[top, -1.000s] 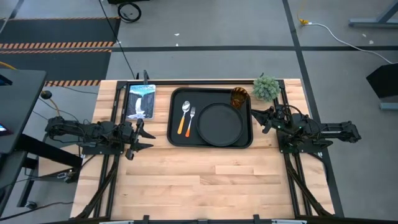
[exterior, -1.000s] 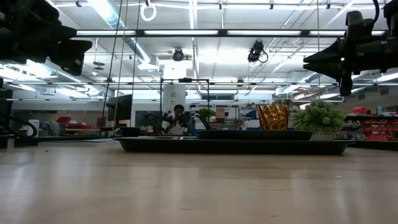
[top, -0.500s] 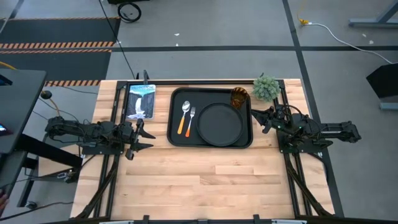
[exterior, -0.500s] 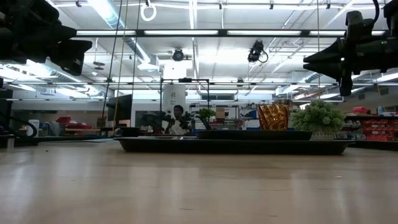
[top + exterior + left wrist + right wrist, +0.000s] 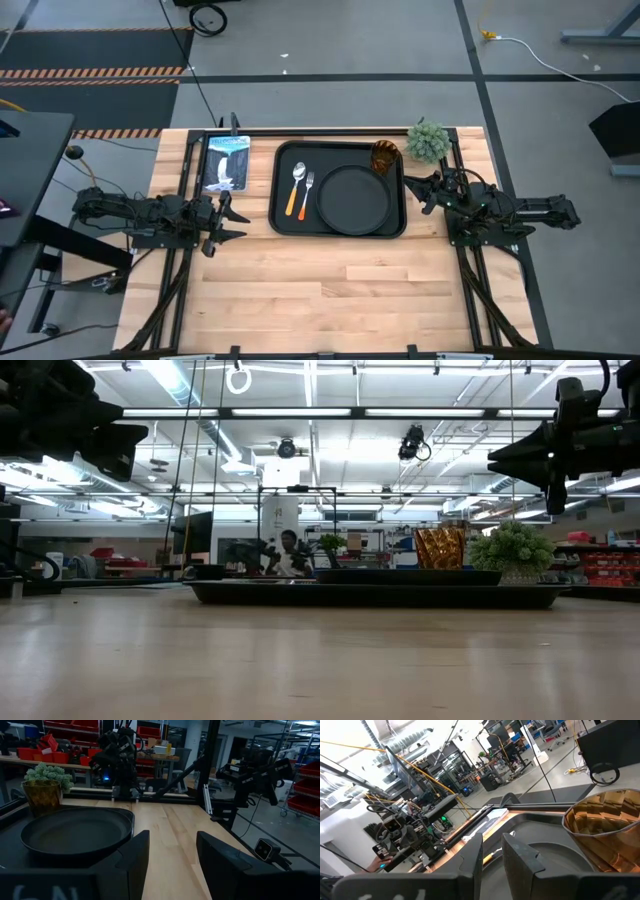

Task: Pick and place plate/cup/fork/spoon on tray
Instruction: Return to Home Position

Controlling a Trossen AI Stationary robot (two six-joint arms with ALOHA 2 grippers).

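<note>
The black tray lies at the table's far middle. On it rest the round black plate, the amber cup at its far right corner, the spoon and the fork side by side at its left. My left gripper is open and empty, left of the tray. My right gripper is open and empty, just right of the tray. The plate and the cup also show in the wrist views.
A small potted plant stands at the far right corner of the table, beside the cup. A picture card lies left of the tray. The near half of the table is bare wood.
</note>
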